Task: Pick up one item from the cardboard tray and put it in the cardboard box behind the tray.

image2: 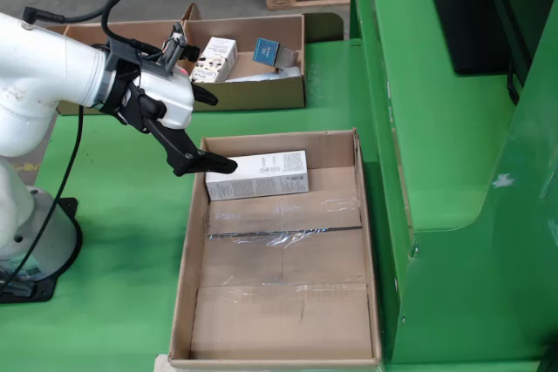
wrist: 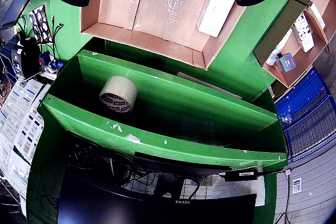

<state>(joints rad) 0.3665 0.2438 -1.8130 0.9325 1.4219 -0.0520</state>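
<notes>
The green tabletop (image2: 113, 241) carries two open cardboard containers in the fixed view. The large, shallow cardboard tray (image2: 187, 250), its floor seams taped over with clear tape, lies nearest the camera. Behind it sits the smaller cardboard box (image2: 261, 95), which holds a white carton (image2: 215, 57), a blue-labelled packet (image2: 266, 50) and other pieces too small to name. The white robot arm (image2: 44, 84) reaches in from the left. In the riding view a green trough (wrist: 173, 114) holds a roll of tape (wrist: 118, 94) with printing I cannot read, and "NEBRA" shows upside down on a dark panel (wrist: 181, 203). The white rectangular box (image2: 258, 174) lies in the tray at its far end, its printing too fine to read. The black tool (image2: 209, 128) hangs just above the box's left end, its fingers (image2: 196, 160) spread apart and holding nothing
</notes>
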